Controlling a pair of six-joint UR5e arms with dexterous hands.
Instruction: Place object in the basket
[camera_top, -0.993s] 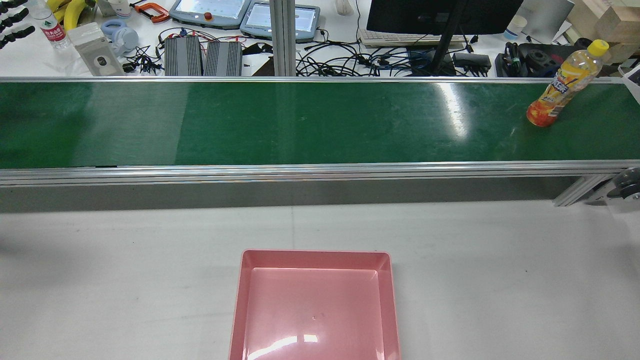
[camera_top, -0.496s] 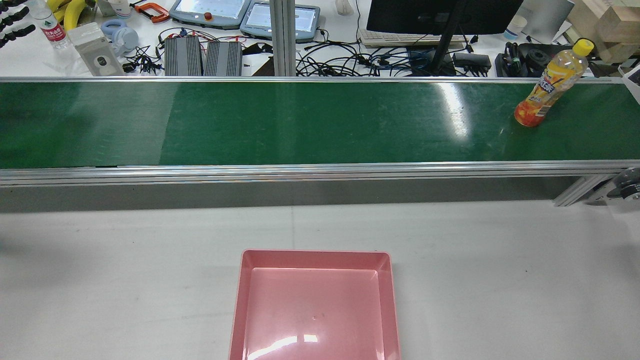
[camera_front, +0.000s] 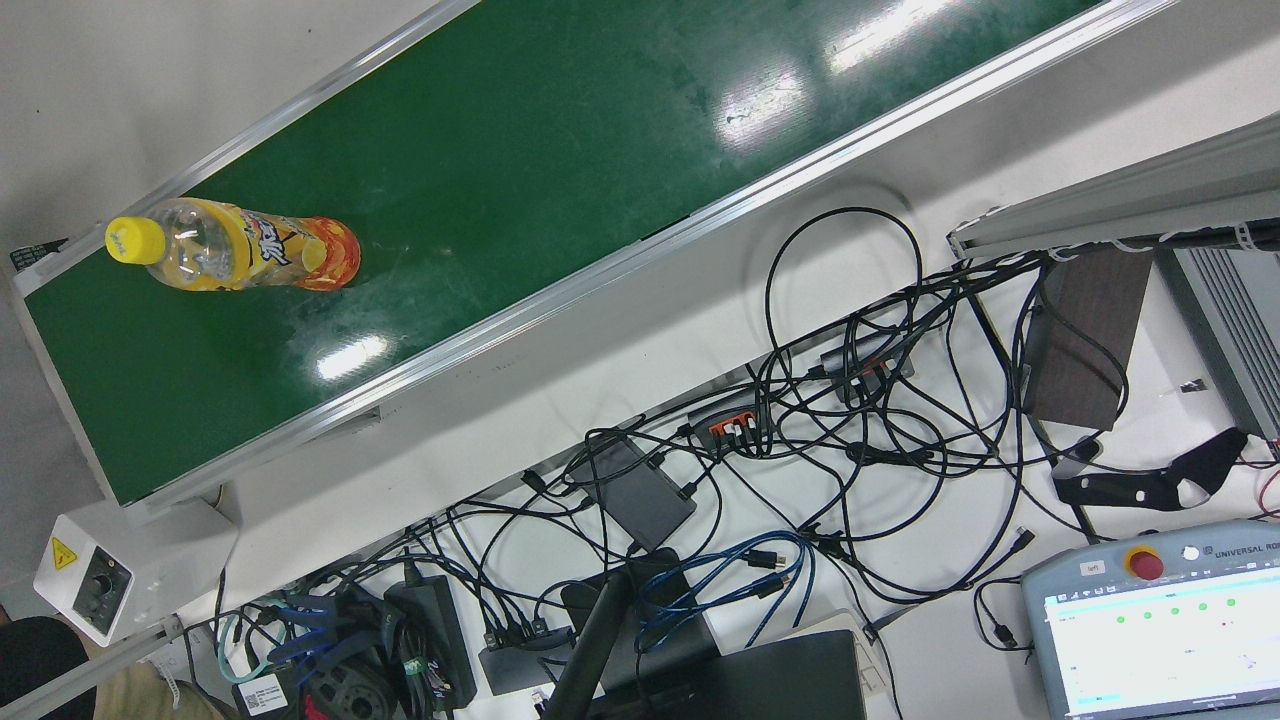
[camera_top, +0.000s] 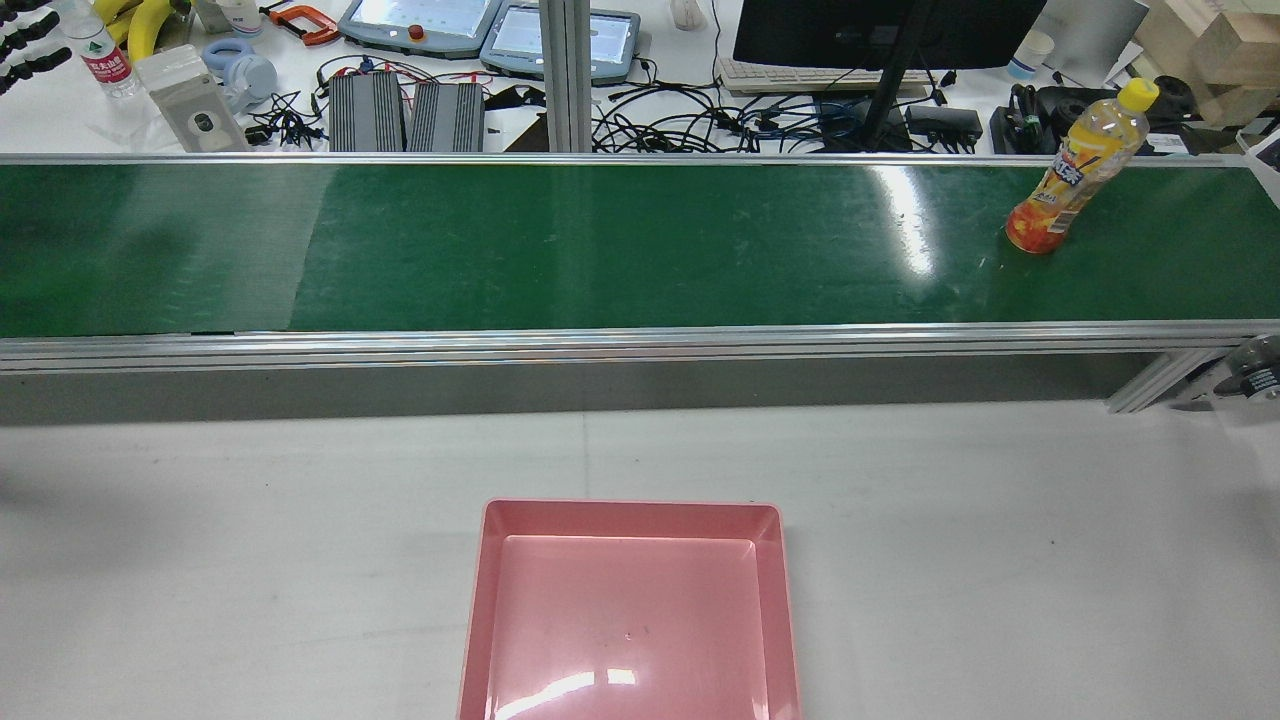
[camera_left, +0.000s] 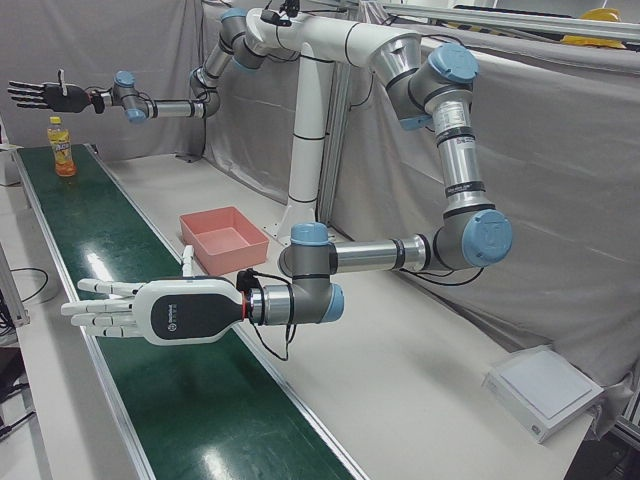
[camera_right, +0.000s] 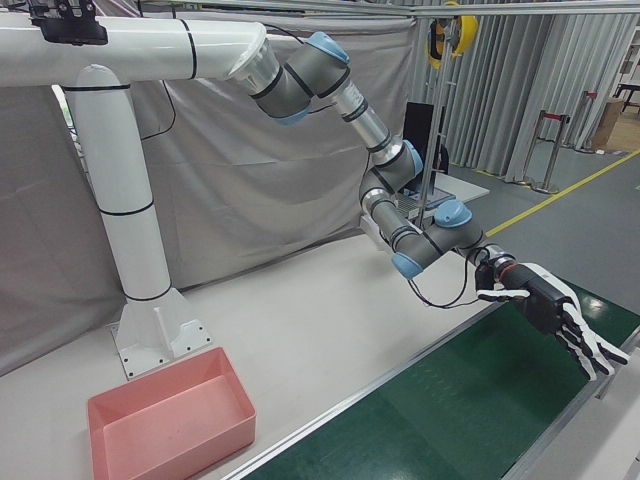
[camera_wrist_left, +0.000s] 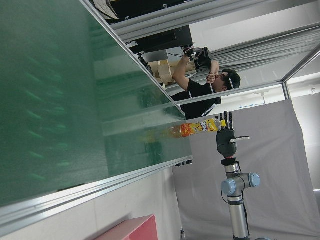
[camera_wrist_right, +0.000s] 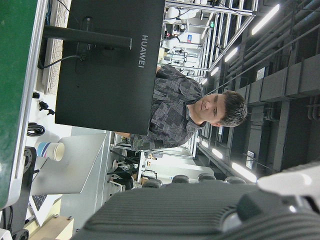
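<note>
- Just below and beside my right hand's outstretched fingers, the orange drink bottle stands upright near one end of the green belt.
- In the last second it has ridden a little way along the belt, toward my left hand. I judge the pickup is near, though nothing is grasped yet.
- The pink basket sits empty on the table, well apart from both sets of fingers.
- Both hands hover flat over the belt on level forearms, fingers released and spread, holding nothing.
</note>
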